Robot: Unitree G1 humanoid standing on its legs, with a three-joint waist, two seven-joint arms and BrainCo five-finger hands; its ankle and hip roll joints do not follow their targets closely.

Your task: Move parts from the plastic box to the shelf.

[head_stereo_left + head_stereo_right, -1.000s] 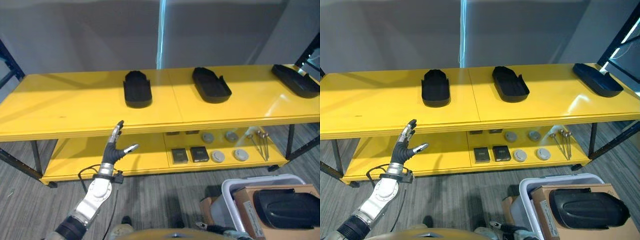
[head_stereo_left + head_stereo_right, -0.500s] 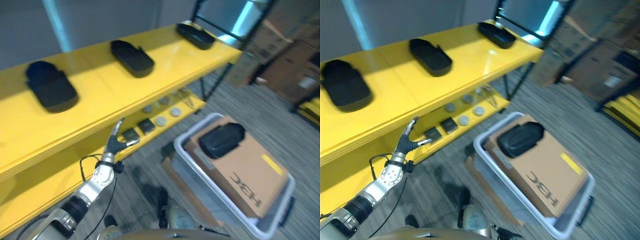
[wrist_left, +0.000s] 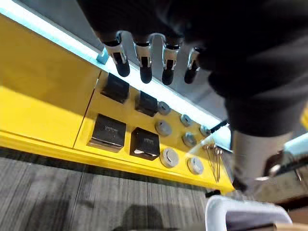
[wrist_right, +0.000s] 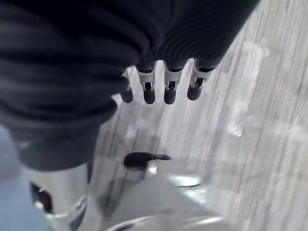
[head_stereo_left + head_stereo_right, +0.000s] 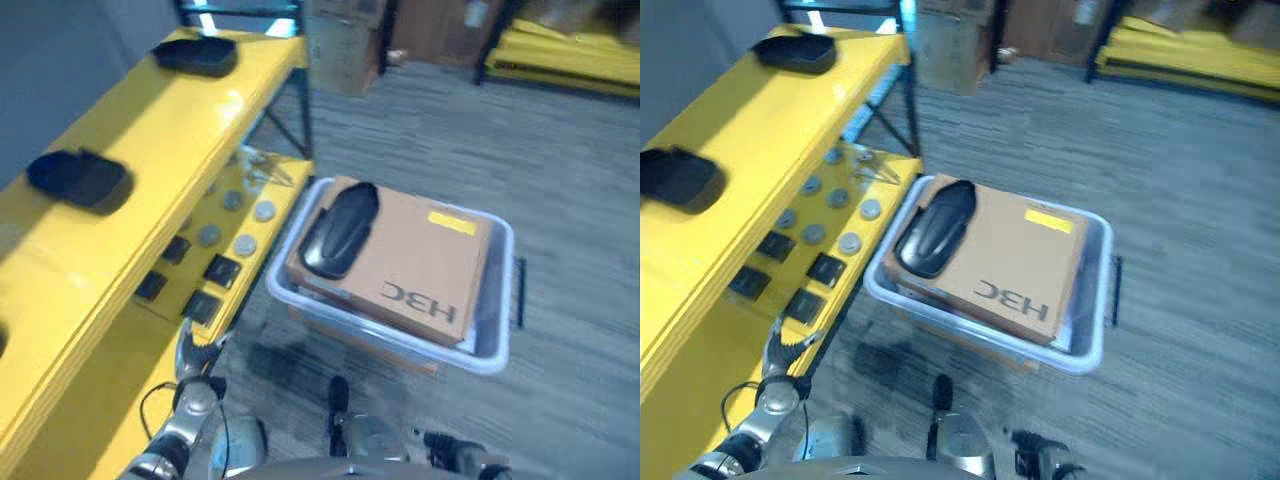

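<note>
A grey plastic box (image 5: pixel 497 345) stands on the floor beside the yellow shelf (image 5: pixel 150 130). It holds a brown carton (image 5: pixel 420 270), and one black moulded part (image 5: pixel 340 228) lies on the carton. Three more black parts (image 5: pixel 78 178) (image 5: pixel 195 55) rest on the shelf's top board. My left hand (image 5: pixel 190 345) is low by the shelf's lower board, open and empty; in its wrist view the fingers (image 3: pixel 144 65) hang straight. My right hand (image 4: pixel 149 91) hangs over the carpet, fingers relaxed, holding nothing.
On the lower shelf board lie small black boxes (image 3: pixel 109 132), grey discs (image 3: pixel 169 157) and thin metal tools (image 3: pixel 214 159). Cardboard boxes (image 5: pixel 345 45) stand past the shelf's far end, and a yellow rack (image 5: pixel 560 55) is at the far right. Grey carpet surrounds the box.
The camera has swung right, so the plastic box now sits mid-picture and the shelf runs along the left. My left hand, still open, has sunk lower in the picture.
</note>
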